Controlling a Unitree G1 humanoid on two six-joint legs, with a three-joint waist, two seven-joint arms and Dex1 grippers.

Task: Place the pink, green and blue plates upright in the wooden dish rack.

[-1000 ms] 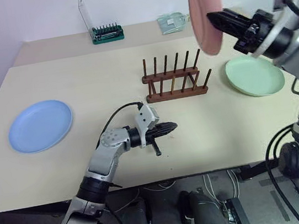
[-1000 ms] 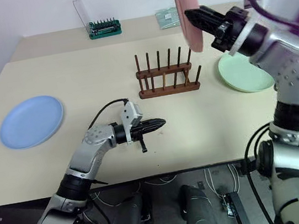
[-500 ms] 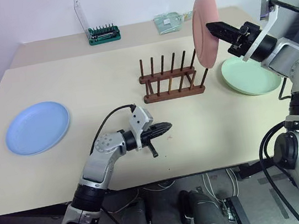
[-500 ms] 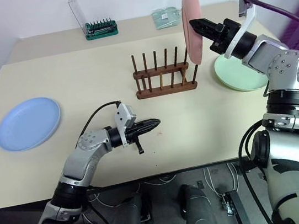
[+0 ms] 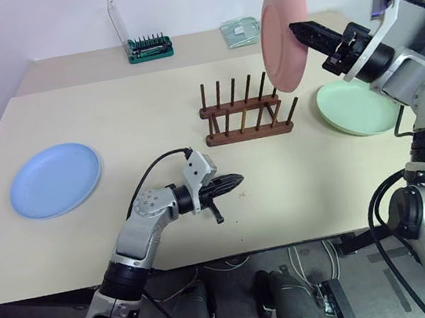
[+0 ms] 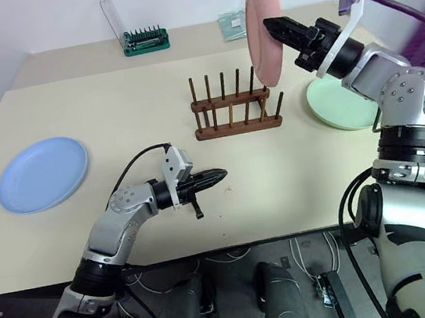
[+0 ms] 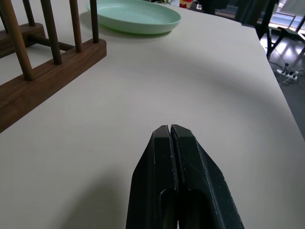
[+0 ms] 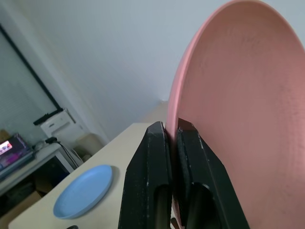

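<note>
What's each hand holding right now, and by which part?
Right hand is pinching the pink plate by its rim, holding it upright above the rack. Left hand is shut and holding nothing.

Robotics lab, beige test table [image 5: 109, 102] against a bare white wall, tool-bit holder [image 5: 151, 47], loose cables underneath

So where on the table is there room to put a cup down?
Bare room lies between the blue plate and the wooden dish rack. It is crowded at the rack's end by the green plate.
</note>
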